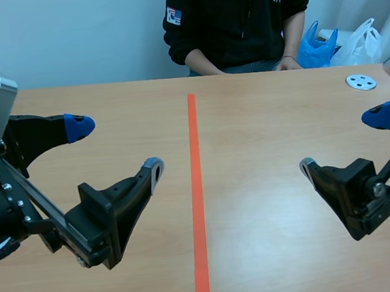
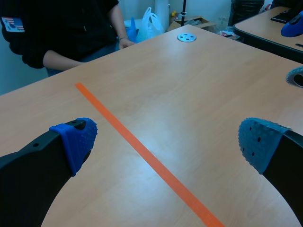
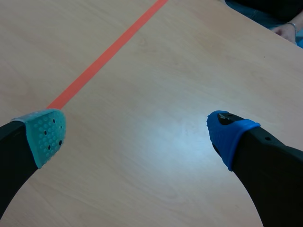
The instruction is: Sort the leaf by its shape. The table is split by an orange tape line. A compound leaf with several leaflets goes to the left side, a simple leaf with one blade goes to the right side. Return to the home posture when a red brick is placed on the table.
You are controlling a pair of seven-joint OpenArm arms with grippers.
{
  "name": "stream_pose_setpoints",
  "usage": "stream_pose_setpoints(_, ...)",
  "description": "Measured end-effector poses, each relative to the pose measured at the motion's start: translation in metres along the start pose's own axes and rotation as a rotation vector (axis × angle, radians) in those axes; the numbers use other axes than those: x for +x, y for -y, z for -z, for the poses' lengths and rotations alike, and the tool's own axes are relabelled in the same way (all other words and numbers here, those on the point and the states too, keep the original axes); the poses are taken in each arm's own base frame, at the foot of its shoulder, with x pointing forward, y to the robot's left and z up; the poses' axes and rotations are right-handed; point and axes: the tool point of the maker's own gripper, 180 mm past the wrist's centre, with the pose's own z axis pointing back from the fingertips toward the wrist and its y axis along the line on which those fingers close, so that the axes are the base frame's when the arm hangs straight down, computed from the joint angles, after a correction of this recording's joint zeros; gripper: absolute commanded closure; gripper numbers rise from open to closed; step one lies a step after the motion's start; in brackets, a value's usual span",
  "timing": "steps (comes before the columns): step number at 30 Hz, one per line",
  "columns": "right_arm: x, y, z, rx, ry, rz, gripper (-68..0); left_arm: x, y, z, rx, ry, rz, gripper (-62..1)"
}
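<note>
No leaf and no red brick show in any view. My left gripper (image 1: 116,147) hangs open above the table's left half, with nothing between its blue pads (image 2: 75,139). My right gripper (image 1: 341,140) is open too, over the right half, and holds nothing. An orange tape line (image 1: 198,200) runs down the middle of the wooden table (image 1: 254,202) between the two grippers. In the right wrist view the tape line (image 3: 102,59) lies ahead of the pads (image 3: 45,135).
A person in a black top (image 1: 235,19) sits across the table, hands resting at its far edge (image 1: 287,61). A small white disc with holes (image 1: 361,81) lies at the far right. Plastic bags (image 1: 329,42) stand behind the table.
</note>
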Motion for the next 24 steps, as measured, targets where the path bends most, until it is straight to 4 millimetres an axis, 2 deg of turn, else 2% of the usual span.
stream_pose_setpoints(3, 0.0022, 0.0001, 0.0000, -0.001, 0.012, 0.000, -61.7, -0.0077, -0.0139, -0.0010, 0.072, -0.039, 0.023, -62.3)
stream_pose_setpoints(24, 0.0022, -0.0005, 0.0000, 0.003, 0.012, -0.001, -61.7, -0.0082, -0.0092, -0.0022, 0.054, -0.034, 0.015, -62.3)
